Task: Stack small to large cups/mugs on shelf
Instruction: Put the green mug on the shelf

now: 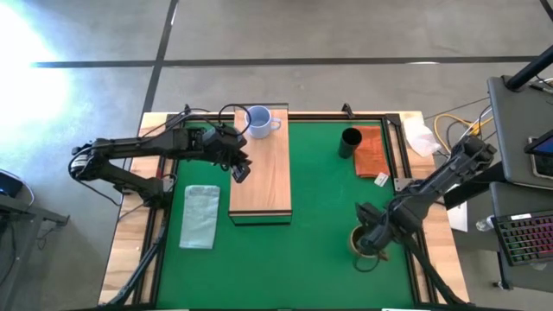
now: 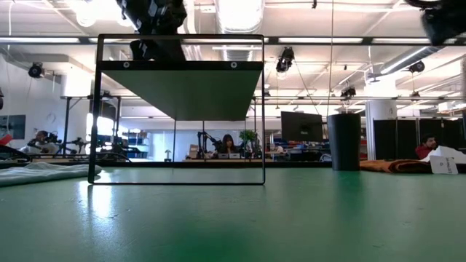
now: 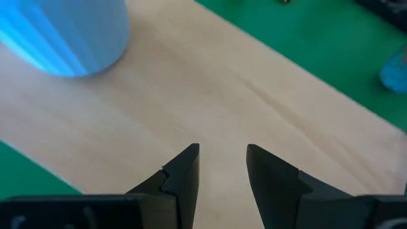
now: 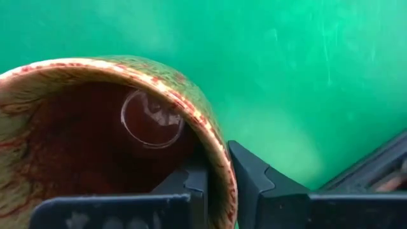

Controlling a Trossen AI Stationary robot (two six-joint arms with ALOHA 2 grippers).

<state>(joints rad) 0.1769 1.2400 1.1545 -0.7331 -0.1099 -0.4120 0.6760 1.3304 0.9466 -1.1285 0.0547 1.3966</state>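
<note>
The pale blue mug (image 1: pixel 257 121) stands upright on the far end of the light-wood shelf (image 1: pixel 261 177); it also shows in the left wrist view (image 3: pixel 63 32). My left gripper (image 1: pixel 239 169) hovers open and empty over the shelf's left side, nearer than the blue mug. The slim black cup (image 1: pixel 350 142) stands on the green mat, right of the shelf, and shows in the low view (image 2: pixel 344 142). My right gripper (image 1: pixel 373 235) is shut on the brown mug (image 1: pixel 363 243) at the near right of the mat. My right gripper holds the brown mug by its rim wall (image 4: pixel 219 166), one finger inside the mug and one outside. The fingers come from above, pointing down into its open mouth. Whether the mug's base is on the mat, I cannot tell.
An orange-brown cloth (image 1: pixel 370 151) lies beside the black cup. A pale green cloth (image 1: pixel 200 216) lies left of the shelf. In the low view the shelf (image 2: pixel 182 87) shows as a raised top over a dark frame. Bare green mat (image 1: pixel 324 207) lies between shelf and brown mug.
</note>
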